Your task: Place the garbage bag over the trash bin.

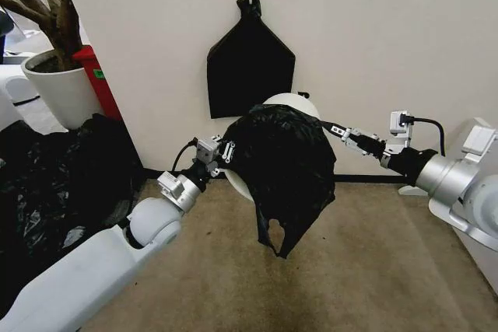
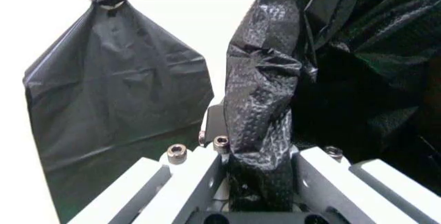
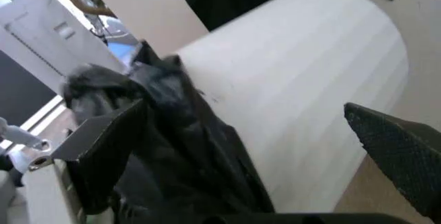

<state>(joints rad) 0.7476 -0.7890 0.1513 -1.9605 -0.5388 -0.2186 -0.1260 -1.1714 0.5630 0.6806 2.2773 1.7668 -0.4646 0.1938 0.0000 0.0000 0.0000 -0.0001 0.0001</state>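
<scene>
The trash bin (image 1: 293,102) is a white bucket held off the floor and tipped over, with the garbage bag (image 1: 280,165) drawn over most of it and a loose tail hanging below. My left gripper (image 1: 223,152) is at the bag's left edge and is shut on a bunched fold of the garbage bag (image 2: 265,105). My right gripper (image 1: 333,129) is at the bag's right edge by the bin's rim. Its fingers stand wide apart, open, either side of the trash bin (image 3: 303,90). The garbage bag (image 3: 165,131) lies against one finger (image 3: 103,136).
A flat black bag (image 1: 249,64) with a knotted top hangs on the wall behind the bin. A white plant pot (image 1: 58,87) with a tree stands at the far left beside a heap of black plastic sheeting (image 1: 54,184). Beige carpet (image 1: 358,270) lies below.
</scene>
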